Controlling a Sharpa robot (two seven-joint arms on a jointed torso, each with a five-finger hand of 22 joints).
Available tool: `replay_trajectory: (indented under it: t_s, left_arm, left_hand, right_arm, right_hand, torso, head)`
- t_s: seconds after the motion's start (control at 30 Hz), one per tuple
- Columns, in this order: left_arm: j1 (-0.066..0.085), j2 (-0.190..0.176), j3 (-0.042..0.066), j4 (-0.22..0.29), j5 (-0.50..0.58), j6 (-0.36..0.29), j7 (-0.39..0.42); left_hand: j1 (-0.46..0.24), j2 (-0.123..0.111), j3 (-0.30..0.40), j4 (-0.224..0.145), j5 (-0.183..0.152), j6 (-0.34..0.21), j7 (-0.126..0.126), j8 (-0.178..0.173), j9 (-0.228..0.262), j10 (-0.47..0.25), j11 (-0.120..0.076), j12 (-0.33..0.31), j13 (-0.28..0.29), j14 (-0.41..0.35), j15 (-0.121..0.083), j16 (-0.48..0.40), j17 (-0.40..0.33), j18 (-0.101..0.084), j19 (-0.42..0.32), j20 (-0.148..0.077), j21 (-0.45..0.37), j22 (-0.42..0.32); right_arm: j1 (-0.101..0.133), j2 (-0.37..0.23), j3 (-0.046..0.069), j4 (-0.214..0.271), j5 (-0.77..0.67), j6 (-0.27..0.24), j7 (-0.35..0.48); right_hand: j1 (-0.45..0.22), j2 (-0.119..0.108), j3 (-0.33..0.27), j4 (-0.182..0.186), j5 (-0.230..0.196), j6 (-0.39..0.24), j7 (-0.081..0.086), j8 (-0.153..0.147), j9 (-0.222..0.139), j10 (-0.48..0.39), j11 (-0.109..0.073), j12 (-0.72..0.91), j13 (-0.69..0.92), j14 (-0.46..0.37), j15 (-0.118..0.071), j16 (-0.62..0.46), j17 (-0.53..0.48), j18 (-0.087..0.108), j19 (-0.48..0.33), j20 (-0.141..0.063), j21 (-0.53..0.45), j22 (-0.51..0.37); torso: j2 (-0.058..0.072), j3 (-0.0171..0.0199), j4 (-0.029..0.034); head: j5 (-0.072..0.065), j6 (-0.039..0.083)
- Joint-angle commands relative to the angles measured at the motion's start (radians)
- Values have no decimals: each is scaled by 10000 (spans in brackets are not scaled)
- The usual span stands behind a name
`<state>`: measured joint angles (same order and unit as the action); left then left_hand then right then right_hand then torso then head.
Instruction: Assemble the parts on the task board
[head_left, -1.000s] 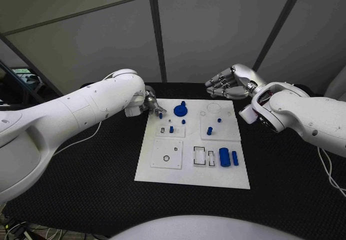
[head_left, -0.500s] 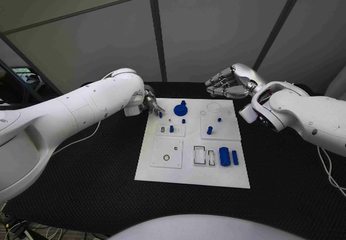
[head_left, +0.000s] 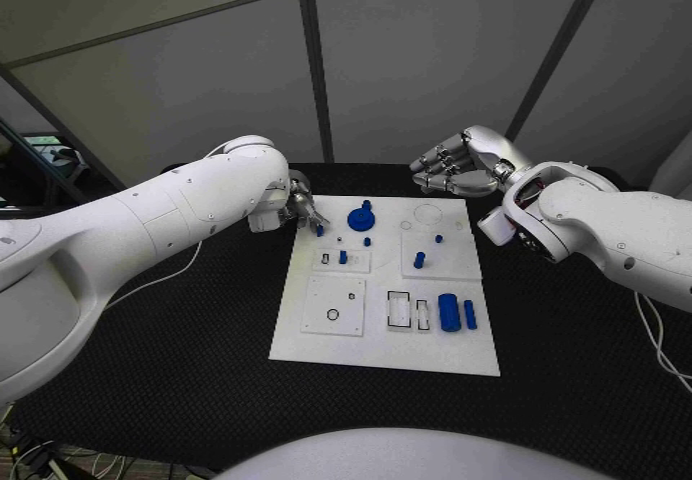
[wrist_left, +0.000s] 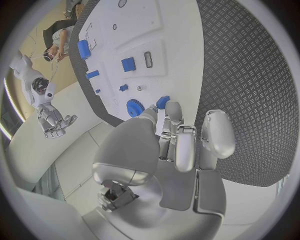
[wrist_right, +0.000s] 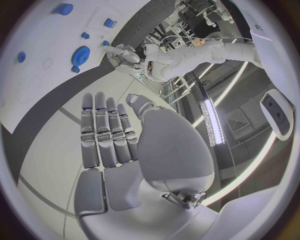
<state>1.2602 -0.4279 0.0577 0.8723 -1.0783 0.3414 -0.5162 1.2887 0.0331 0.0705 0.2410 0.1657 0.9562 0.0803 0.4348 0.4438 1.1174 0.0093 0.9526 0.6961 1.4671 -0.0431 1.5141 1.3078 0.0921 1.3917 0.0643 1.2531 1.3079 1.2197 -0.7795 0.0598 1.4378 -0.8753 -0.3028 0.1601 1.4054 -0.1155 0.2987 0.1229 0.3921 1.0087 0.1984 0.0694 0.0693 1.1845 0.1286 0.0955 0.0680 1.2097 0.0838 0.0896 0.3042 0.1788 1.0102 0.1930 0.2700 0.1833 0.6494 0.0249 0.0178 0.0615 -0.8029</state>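
Fingers (wrist_left: 181, 145) of the left hand (head_left: 300, 208) lie close together and reach down to a small blue part (wrist_left: 162, 102) at the far left corner of the task board (head_left: 378, 350); whether they grip it cannot be told. The fingers (wrist_right: 106, 132) of the right hand (head_left: 454, 165) are stretched out straight, side by side, holding nothing, and hover above the board's far right corner.

On the black worktop (head_left: 173, 370) the white board lies between the two arms. Nearest, a square plate with a round hole (head_left: 335, 306) sits at the left, with two narrow rectangular slots (head_left: 407, 311) beside it; right of those lie a blue cylinder (head_left: 449, 313) and a slimmer blue bar (head_left: 470, 315). Further back, a blue peg (head_left: 420, 261) stands on the right, and a smaller one (head_left: 343, 258) on the left plate. At the far edge lies a blue gear (head_left: 361, 221), just beside the left hand's fingertips.
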Motion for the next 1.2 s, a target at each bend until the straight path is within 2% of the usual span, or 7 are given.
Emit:
replay_trajectory:
  t_s: [0.03, 0.27, 0.4, 0.7, 0.93, 1.07, 1.2]
  left_arm:
    - [12, 7, 0, 19, -42, 188, 20]
    - [9, -15, 0, 49, 20, 202, 68]
    - [5, -36, 0, 86, 29, 156, 104]
    - [-12, -167, 0, 266, 57, 20, 254]
    - [-15, -363, 1, 499, 380, -102, 250]
    - [-15, -526, 2, 717, 554, -257, 346]
    - [-15, -740, 3, 1037, 739, -380, 596]
  left_hand:
    - [150, 96, 119, -21, -20, 96, -25, 66, -10, 81, -21, 50, 14, 725, -59, 24, 1808, -144, 94, -9, 40, 256]
    - [948, 393, 1051, -523, -28, 1, -51, 66, -77, 79, -64, -103, -159, 738, -118, 54, 1844, -148, 107, -79, 53, 305]
    - [1148, 287, 2060, -862, -45, -75, 18, 95, -97, 88, -21, -237, -308, 739, -87, 61, 1849, -154, 110, -70, 57, 342]
    - [502, -329, 4112, -1208, -29, -273, 51, 388, 138, 17, 9, -404, -614, 712, -55, 28, 1790, -150, 99, -25, 18, 392]
    - [-157, -1047, 5844, -1754, 221, -374, 84, 701, 422, 48, 39, -375, -698, 701, -49, 12, 1758, -152, 118, -13, 25, 464]
    - [-371, -1316, 6187, -1964, 631, -317, 49, 837, 527, 238, -8, -206, -528, 738, -72, 66, 1837, -169, 174, -34, 107, 541]
    - [-556, -1632, 6338, -2171, 1395, -143, -22, 951, 609, 591, -79, 68, -189, 836, -129, 218, 2075, -213, 294, -83, 302, 692]
  right_arm:
    - [15, 7, 5, 9, -9, 54, 50]
    - [15, 7, 5, 10, -9, 58, 52]
    - [15, 11, 5, 6, -9, 59, 55]
    - [15, 27, 5, -13, -9, 69, 65]
    - [15, 31, 5, -23, -9, 73, 72]
    - [15, 31, 5, -27, -9, 73, 73]
    - [15, 27, 5, -33, -9, 72, 73]
  right_hand:
    - [-88, 8, 24, 42, 63, 8, 30, 10, 7, -27, 34, 44, -13, 51, -9, -42, -16, 30, 48, -9, -44, -10]
    - [-89, 22, 38, 42, 71, 7, 30, 11, 7, -30, 34, 44, -13, 52, -10, -44, -18, 31, 54, -9, -54, -17]
    - [-89, 22, 38, 42, 71, 7, 30, 11, 7, -30, 34, 44, -13, 52, -10, -44, -18, 31, 54, -9, -54, -17]
    - [-89, 22, 38, 42, 71, 7, 30, 11, 7, -30, 34, 44, -13, 52, -10, -44, -18, 31, 54, -9, -54, -17]
    - [-89, 22, 38, 42, 71, 7, 30, 11, 7, -30, 34, 44, -13, 52, -10, -44, -18, 31, 54, -9, -54, -17]
    - [-89, 22, 38, 42, 71, 7, 30, 11, 7, -30, 34, 44, -13, 52, -10, -44, -18, 31, 54, -9, -54, -17]
    - [-95, 27, 44, 45, 73, 7, 31, 12, 8, -29, 35, 46, -13, 52, -10, -46, -19, 31, 59, -9, -61, -21]
  torso:
    - [-2, 3, 4]
    - [1, -1, -1]
    - [2, -3, 4]
    - [-2, -4, 11]
    - [0, -1, 7]
    - [-6, 6, 5]
    - [-4, 0, 3]
  head:
    - [-7, -19]
    - [-10, -27]
    - [-12, -34]
    - [1, -47]
    - [35, -39]
    - [55, -43]
    - [55, -32]
